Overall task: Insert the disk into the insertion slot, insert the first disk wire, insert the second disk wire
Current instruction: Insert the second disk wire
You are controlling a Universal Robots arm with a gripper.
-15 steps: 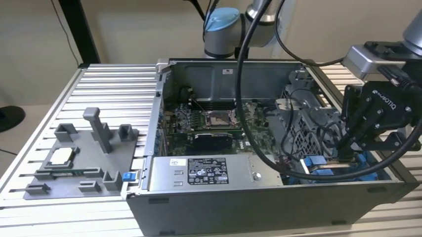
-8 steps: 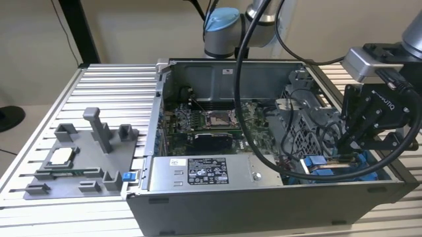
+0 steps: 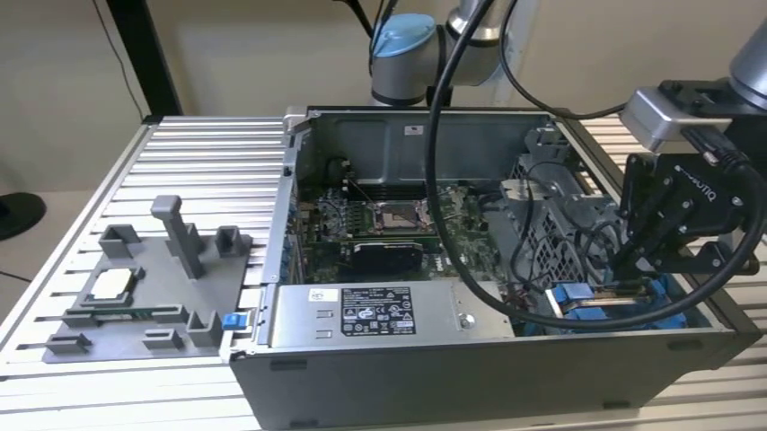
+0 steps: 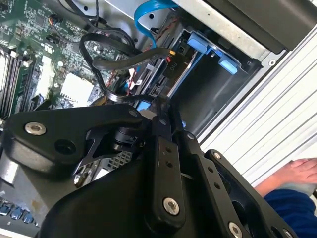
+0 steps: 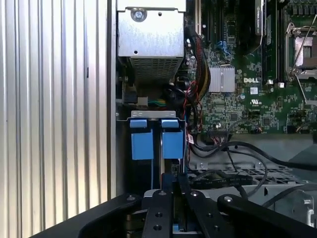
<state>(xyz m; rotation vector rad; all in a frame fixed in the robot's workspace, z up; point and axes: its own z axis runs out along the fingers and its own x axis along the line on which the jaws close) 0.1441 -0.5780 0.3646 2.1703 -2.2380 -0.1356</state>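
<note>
Hovering low over the corner of the open computer case, I have my gripper drawn in until the fingers lie almost together. A sliver of blue shows under them, and a black cable loops right up to the tips. Whether I am pinching either one, I cannot tell.

Just beyond the tips is the slot, a grey metal bay with two blue tabs at its mouth. I cannot pick out the silver disk itself. Blue plastic lies in the slot in the exterior view, so I judge the disk may be seated there and the work is somewhere in the wire steps, but I am not sure.

Any move from here calls for small, straight motion. The bay is narrow and more black cables and a blue cable crowd the gap beside it.

Farther in sit the green circuit board and the grey power box. The case stands on a ribbed metal table, with a grey tray well apart on the exterior view's left. A person's hand rests beyond the table edge.
</note>
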